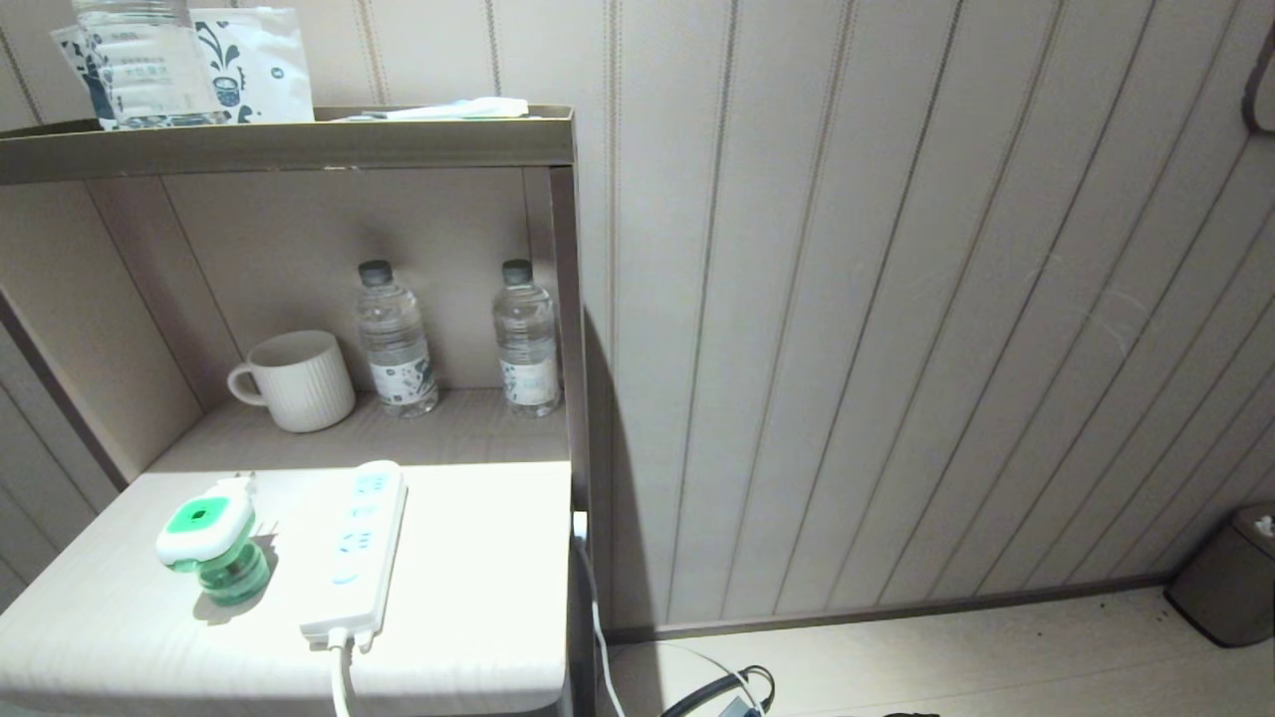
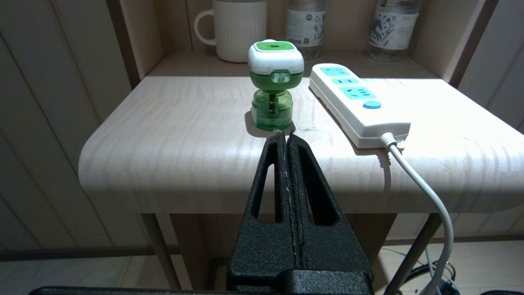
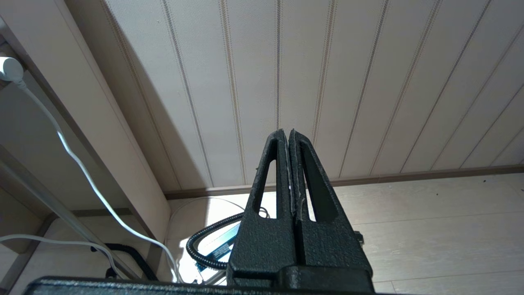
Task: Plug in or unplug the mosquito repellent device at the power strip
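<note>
**Repellent device unplugged, standing beside the strip; both pincers empty**

Mosquito repellent device (image 2: 275,84): stands upright on the tabletop (image 2: 172,139), just beside the power strip (image 2: 358,102), on the side away from the wall panelling, not touching it. No socket is occupied, so I judge the job here is plugging in.

Handling, judged: small and light. Two parts: a white rounded-square plastic head with a green centre, hard and smooth, and below it a translucent green liquid bottle, round and glossy. Top-heavy look, so a sideways nudge could tip it. The flat sides of the white head offer the best hold: parallel faces, rigid, less slippery than the curved bottle. Squeezing the bottle risks rotation in the grip. The plug prongs appear at the rear of the head in the head view, small and hard to make out.

Power strip: long flat white plastic bar, stiff, with a row of bluish sockets and a round blue button near the cable end. Light enough that it may slide under insertion force. Its white cable (image 2: 425,192), flexible, drops over the front edge of the tabletop.

Left pincer (image 2: 285,137): short of the device on the side away from the mug, fingers pressed together, holding nothing.

Right pincer (image 3: 285,135): away from the device, facing the panelled wall and floor, fingers pressed together, idle.

Beyond the device: a ribbed white mug (image 1: 299,380) and two clear water bottles (image 1: 396,344) on the shelf recess. Tabletop is pale wood grain, matte, with rounded edges.
</note>
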Robot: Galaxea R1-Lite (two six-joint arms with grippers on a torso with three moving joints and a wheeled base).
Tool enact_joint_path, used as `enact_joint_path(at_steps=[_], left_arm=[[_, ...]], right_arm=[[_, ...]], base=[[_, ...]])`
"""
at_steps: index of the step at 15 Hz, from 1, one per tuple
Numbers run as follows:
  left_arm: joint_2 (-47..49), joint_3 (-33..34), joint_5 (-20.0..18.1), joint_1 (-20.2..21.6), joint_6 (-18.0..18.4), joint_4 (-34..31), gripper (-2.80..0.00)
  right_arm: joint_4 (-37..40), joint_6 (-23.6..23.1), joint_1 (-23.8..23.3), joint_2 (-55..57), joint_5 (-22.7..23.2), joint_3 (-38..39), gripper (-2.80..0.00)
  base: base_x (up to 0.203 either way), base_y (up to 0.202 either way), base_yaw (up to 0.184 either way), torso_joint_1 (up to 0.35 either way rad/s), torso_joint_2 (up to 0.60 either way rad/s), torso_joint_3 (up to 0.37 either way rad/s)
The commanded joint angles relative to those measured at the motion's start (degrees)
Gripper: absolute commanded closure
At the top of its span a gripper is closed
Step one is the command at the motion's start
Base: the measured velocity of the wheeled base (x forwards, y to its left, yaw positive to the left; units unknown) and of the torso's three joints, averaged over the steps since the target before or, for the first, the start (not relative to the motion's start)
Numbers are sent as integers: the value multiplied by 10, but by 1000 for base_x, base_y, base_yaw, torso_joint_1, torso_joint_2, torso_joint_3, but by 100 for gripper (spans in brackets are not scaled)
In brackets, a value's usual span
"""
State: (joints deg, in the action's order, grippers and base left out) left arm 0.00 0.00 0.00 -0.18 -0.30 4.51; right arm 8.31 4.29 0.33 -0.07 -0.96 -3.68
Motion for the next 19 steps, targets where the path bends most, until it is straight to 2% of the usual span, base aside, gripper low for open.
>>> enact_joint_path(at_steps=[1, 14, 19], left_arm=[[1, 0, 0, 0, 0, 1, 0], [1, 0, 0, 0, 0, 1, 0], [1, 0, 0, 0, 0, 1, 0]], right_arm=[[0, 0, 0, 1, 0, 0, 0], [1, 12, -1, 2, -10, 1, 0], [-2, 56, -1, 2, -25, 3, 0]], base=[[0, 0, 0, 0, 0, 0], [0, 0, 0, 0, 0, 0], [0, 0, 0, 0, 0, 0]])
